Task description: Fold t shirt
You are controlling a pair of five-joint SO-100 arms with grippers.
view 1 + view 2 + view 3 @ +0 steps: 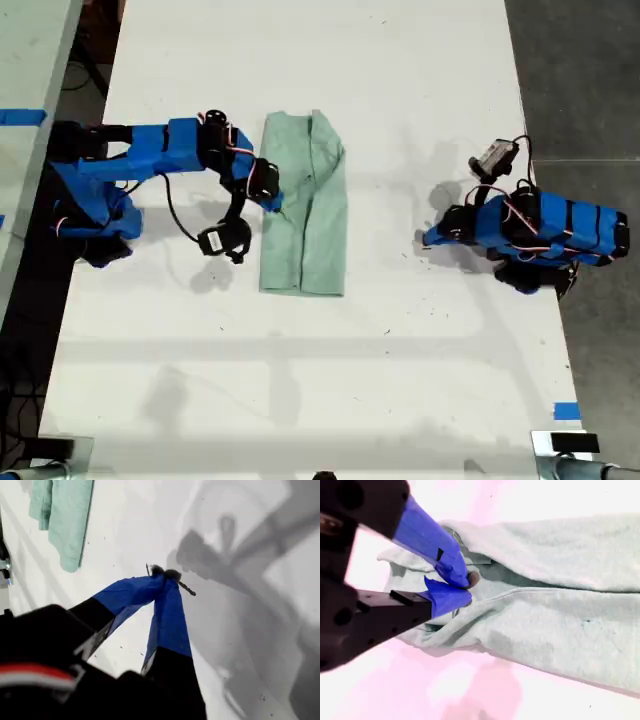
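Observation:
The t shirt point(305, 205) lies as a pale mint-green wrinkled oblong on the white table point(330, 380), near the arm at the exterior view's left. My second gripper point(272, 201) is at the shirt's edge on that side, about halfway along it. In the second wrist view its blue fingertips point(461, 575) are pressed together on a fold of the t shirt point(560, 620), with creases running from them. My first gripper point(428, 240), on the arm at the exterior view's right, is shut with nothing in it over bare table. Its tips point(165, 574) meet, well away from the t shirt point(67, 520).
Bare white table point(125, 525) lies between the shirt and my first gripper. Blue tape marks point(566, 411) sit near the table's edges. A second table point(25, 80) stands at the exterior view's left, and dark floor point(580, 80) at its right.

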